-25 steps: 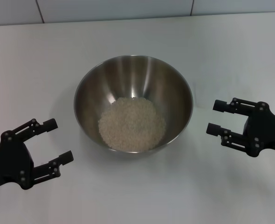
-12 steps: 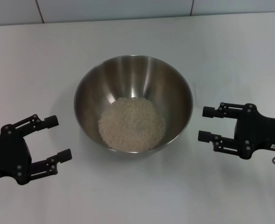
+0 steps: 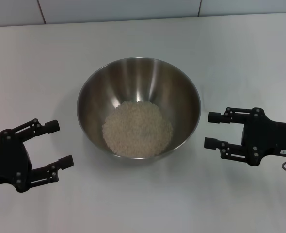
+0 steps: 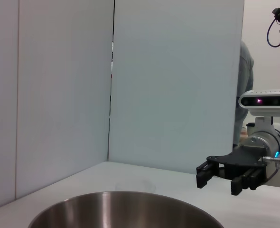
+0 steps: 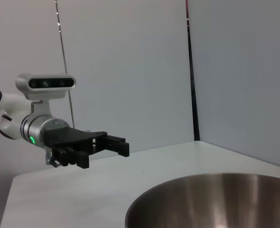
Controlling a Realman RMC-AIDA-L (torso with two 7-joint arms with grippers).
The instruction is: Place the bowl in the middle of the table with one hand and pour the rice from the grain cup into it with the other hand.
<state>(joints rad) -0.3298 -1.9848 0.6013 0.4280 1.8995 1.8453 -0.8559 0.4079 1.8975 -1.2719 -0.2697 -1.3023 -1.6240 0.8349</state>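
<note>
The wide shiny stainless-steel bowl (image 3: 138, 114) sits mid-table on the white tabletop (image 3: 230, 53), cream rice (image 3: 137, 128) heaped inside — rigid, slick, bottom-heavy, best pinched at its thin rim — while my right gripper (image 3: 213, 130) and left gripper (image 3: 58, 144) flank it, both spread, empty.

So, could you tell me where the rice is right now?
In the head view, the pale heap of rice lies inside the large stainless-steel bowl, mid-table between both open grippers.
</note>
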